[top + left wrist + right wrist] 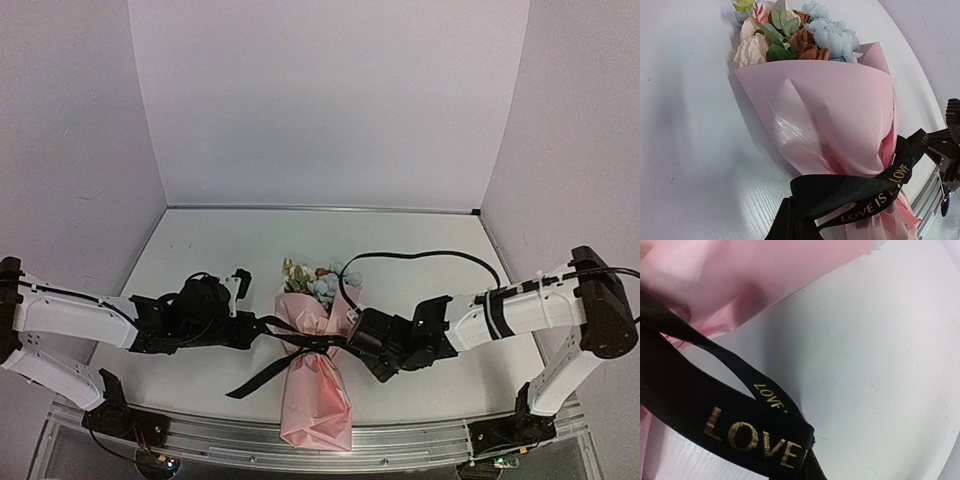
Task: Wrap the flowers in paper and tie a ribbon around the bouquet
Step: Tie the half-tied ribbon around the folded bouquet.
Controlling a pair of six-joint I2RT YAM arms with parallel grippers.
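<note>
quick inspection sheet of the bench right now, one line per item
surface: white table, faint grain
job's things: flowers in a pink paper cone, lying flat; black ribbon round its narrow part
clutter: nothing seen
hands: left hand and right hand each shut on the ribbon, one either side of the cone
cables: black cable loops from the right arm over the table
surroundings: plain pale walls

Soft, even light fills all three views. In the top view the walls' edges run straight. The left wrist view is sharp, with a faint shadow at the lower left of the paper (840,115). In the right wrist view, the close ribbon (715,410) looks slightly soft.
</note>
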